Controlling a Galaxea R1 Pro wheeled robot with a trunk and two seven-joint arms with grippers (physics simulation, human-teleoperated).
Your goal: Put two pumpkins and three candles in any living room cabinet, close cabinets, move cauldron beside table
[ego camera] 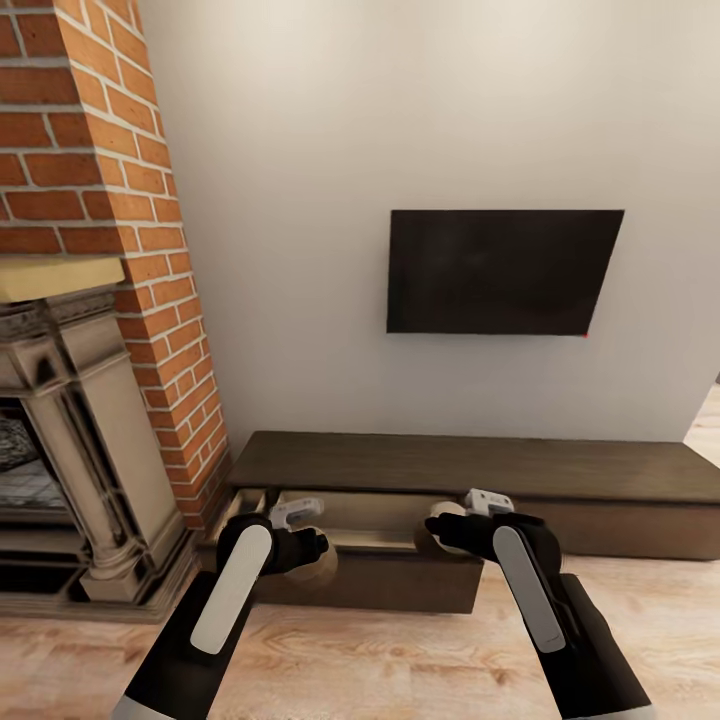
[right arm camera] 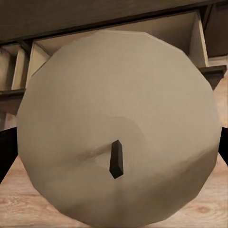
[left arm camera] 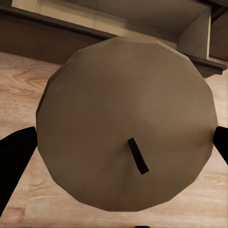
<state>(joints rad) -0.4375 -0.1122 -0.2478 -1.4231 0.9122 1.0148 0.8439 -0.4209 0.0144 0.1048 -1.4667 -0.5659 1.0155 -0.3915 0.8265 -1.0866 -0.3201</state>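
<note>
- Head view shows the long low dark-brown wooden cabinet [ego camera: 480, 465] against the pale wall, at twelve o'clock from the robot, with one drawer [ego camera: 370, 555] pulled open to show its pale wood inside.
- The left gripper [ego camera: 312, 548] is clenched on a short olive-tan candle [ego camera: 318, 570], held over the drawer's front edge at about eleven o'clock.
- The right gripper [ego camera: 438, 528] is clenched on a second stubby tan candle [ego camera: 432, 538], above the open drawer at about one o'clock.
- Left wrist view: the candle's round top [left arm camera: 126, 123] with its dark wick [left arm camera: 137, 156] sits between the black fingers [left arm camera: 14, 156], wood floor [left arm camera: 28, 76] beneath.
- A black wall-mounted screen [ego camera: 500, 272] hangs above the cabinet; a red brick fireplace [ego camera: 90, 300] stands at ten o'clock.
</note>
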